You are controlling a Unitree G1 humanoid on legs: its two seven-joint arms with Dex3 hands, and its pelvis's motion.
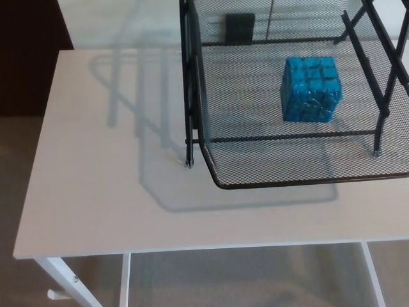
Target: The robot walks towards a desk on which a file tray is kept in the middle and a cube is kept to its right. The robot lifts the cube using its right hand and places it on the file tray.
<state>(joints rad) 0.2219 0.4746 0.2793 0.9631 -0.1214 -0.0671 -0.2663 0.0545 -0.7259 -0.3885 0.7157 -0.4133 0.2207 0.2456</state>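
A bright blue cube with a dark cracked pattern rests inside the black wire-mesh file tray, on its lower shelf, right of the shelf's middle. The tray stands on a white desk and runs out of the picture at the right and top. Neither of my hands shows in the head view, and nothing touches the cube.
The tray's black uprights rise at its left side and at the right. The desk's front edge crosses the lower picture, with white legs and carpet below. A dark panel stands beyond the desk's far left corner.
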